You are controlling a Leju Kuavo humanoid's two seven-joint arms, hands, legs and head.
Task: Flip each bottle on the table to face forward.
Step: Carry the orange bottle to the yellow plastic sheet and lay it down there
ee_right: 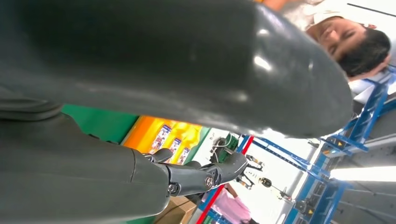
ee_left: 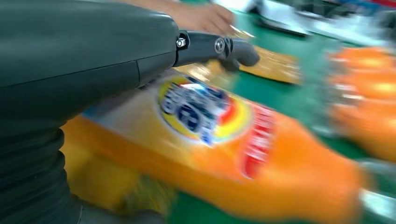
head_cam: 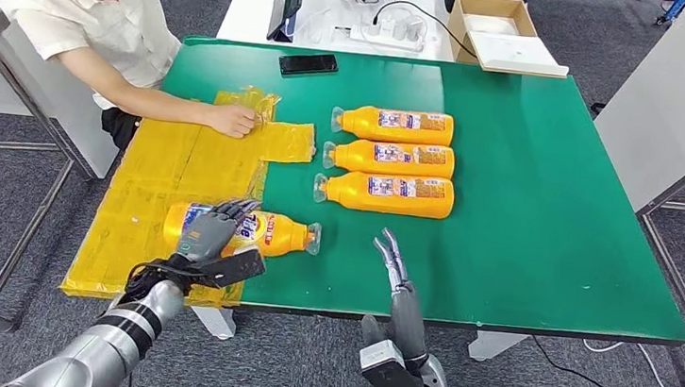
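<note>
Left hand moving, open, over orange bottle lying on bench; right hand open, empty.

The head view looks forward and down from high on the robot onto the green tabletop, both arms rising from the lower edge. The left wrist view sits close behind the left hand, almost against the blurred orange plastic bottle with the round blue label that the head view shows under that hand. The right wrist view, turned, peers past the right hand across the table's green edge toward the seated person in a white shirt, also in the head view.
</note>
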